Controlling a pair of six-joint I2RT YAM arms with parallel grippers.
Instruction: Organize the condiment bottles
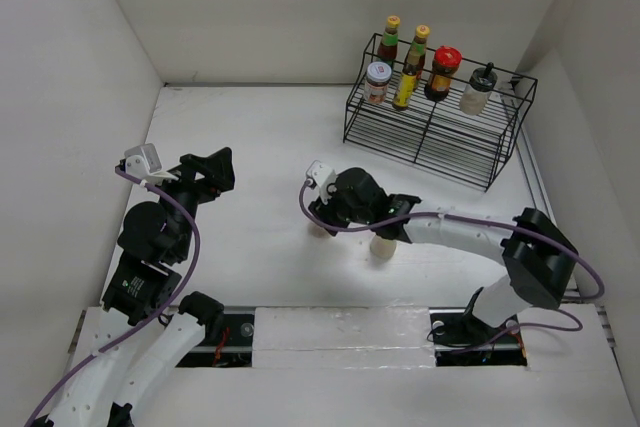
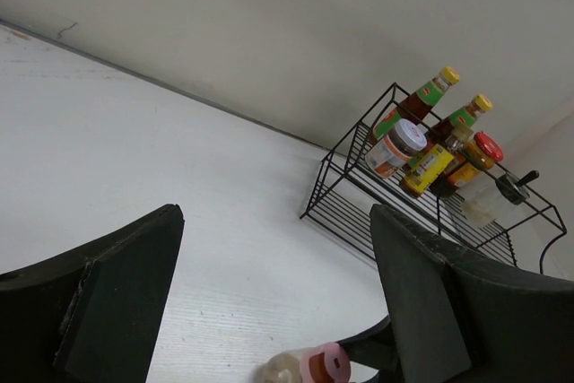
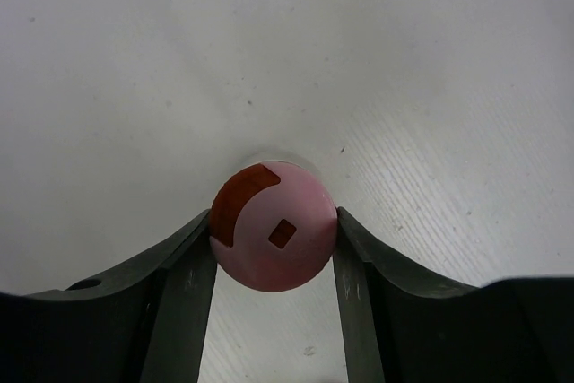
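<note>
My right gripper [image 3: 273,220] is shut on the pink cap of a shaker [image 3: 273,226], one finger pressed to each side, with the shaker lifted off the table. From above, this gripper [image 1: 326,217] covers most of that shaker [image 1: 318,230]. The same pink-capped shaker [image 2: 309,367] also shows in the left wrist view. A cream-capped shaker [image 1: 385,245] stands just right of it. My left gripper [image 1: 215,172] hovers open and holds nothing, its fingers [image 2: 117,293] wide apart. On the rack stand two slim yellow-capped bottles [image 1: 392,37] [image 1: 420,44], a white-lidded jar [image 1: 377,82], a yellow-brown bottle [image 1: 405,87], a red-lidded jar [image 1: 442,72] and a black-capped shaker [image 1: 478,89].
The black wire rack [image 1: 430,132] stands at the back right, near the right wall. White walls close in the table on the left, back and right. My right arm's forearm [image 1: 460,232] stretches across the near right of the table.
</note>
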